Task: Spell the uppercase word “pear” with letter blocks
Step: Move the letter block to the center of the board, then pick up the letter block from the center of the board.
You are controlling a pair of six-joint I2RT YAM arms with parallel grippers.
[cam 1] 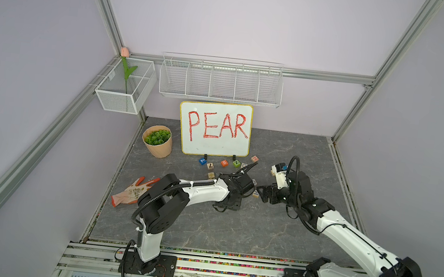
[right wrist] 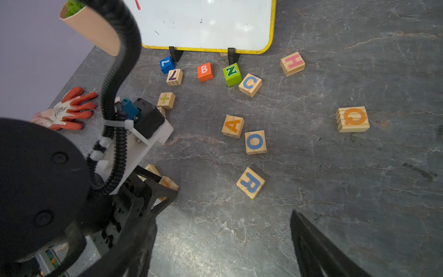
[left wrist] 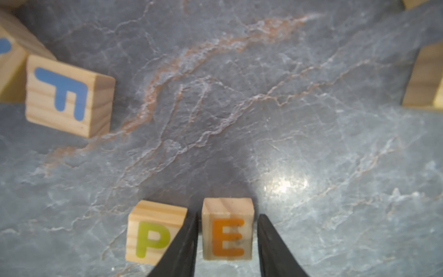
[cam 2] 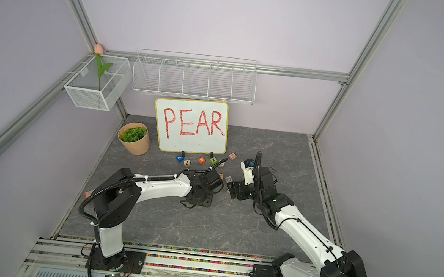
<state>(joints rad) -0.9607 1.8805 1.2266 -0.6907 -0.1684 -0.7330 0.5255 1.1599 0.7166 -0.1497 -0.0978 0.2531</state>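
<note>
Two pale cubes: lime P (left wrist: 153,236), orange E (left wrist: 227,236)

Surface: dark grey, marble-veined tabletop (cam 1: 232,232)
Back: a yellow-rimmed whiteboard (cam 1: 213,132) is stood on black feet, and a tan pot of green leaves (cam 1: 157,145) is set beside it
Left edge: an orange-and-white work glove (cam 1: 129,192) is laid flat
Row before the board: blue painted cube (right wrist: 167,64), orange-red painted cube (right wrist: 205,71), green painted cube (right wrist: 231,74)
Pale-wood cubes, scattered: orange-lettered A cube (right wrist: 232,126) just beside blue-lettered O cube (right wrist: 255,142); blue-lettered R cube (right wrist: 250,183); blue-lettered C cube (right wrist: 250,85); pink-lettered H cube (right wrist: 292,63); orange-lettered Q cube (right wrist: 352,119)
Pale-wood cubes, paired: yellow-green-lettered P cube (left wrist: 153,233) and orange-lettered E cube (left wrist: 227,230), side by side, narrowly apart
</note>
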